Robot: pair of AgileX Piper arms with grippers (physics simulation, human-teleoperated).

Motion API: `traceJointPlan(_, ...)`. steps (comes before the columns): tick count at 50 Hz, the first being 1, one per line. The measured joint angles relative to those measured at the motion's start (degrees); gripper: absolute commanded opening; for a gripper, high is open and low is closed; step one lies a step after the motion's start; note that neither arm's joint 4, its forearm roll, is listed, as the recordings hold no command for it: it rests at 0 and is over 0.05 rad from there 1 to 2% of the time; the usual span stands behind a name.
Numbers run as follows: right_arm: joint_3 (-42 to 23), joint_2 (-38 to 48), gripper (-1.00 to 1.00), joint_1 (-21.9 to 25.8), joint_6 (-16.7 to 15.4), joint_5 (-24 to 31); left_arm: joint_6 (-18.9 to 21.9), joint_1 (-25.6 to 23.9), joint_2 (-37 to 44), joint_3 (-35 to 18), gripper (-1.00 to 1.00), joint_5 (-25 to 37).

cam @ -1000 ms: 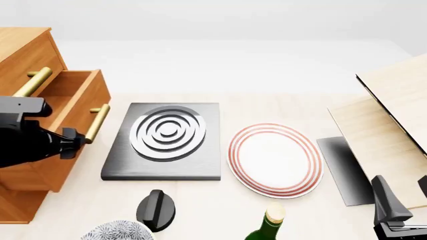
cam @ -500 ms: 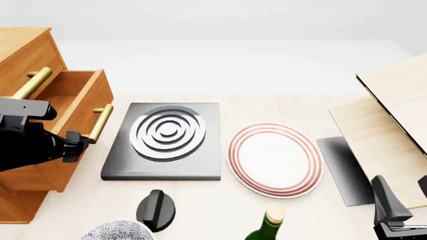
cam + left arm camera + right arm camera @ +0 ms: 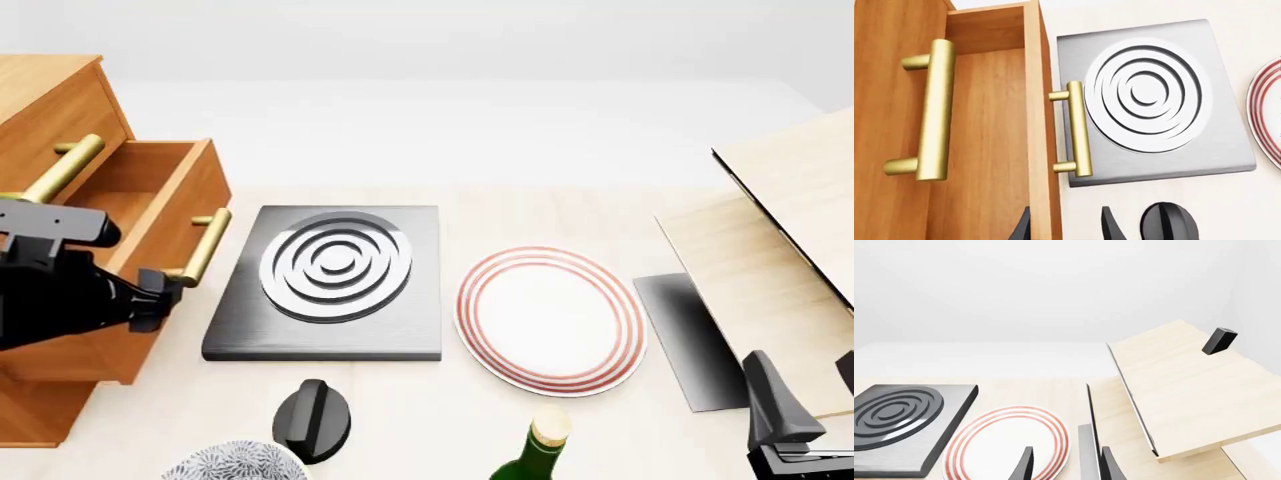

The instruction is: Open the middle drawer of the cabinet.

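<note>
The orange-brown cabinet stands at the table's left edge. Its middle drawer is pulled out to the right, and its brass bar handle faces the grey slab. Above it the top drawer's handle sits further back. In the left wrist view the drawer front and its handle fill the middle. My left gripper is open, just short of the handle's near end, with the drawer front between its fingers. At the near right corner, my right gripper stands open and holds nothing.
A grey slab with white rings lies right of the drawer, then a red-rimmed plate. A black knob, a patterned bowl and a green bottle sit near the front edge. Pale wooden boards lean at the right.
The middle drawer has slid a little further out to the right. My left arm has drifted right and slightly toward the near edge. The right arm has not moved.
</note>
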Motion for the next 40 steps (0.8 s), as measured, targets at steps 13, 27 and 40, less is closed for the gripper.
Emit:
traceJointPlan(13, 0.0, 0.0, 1.0, 0.0, 0.0, 0.0, 0.09, -0.9, -0.17, 0.2, 1.0, -0.03)
traceJointPlan(27, 0.0, 0.0, 1.0, 0.0, 0.0, 0.0, -0.58, -2.64, -0.24, 0.11, 1.0, 0.24)
traceJointPlan(40, 0.0, 0.0, 1.0, 0.0, 0.0, 0.0, -1.18, -4.2, -0.27, 0.01, 1.0, 0.48)
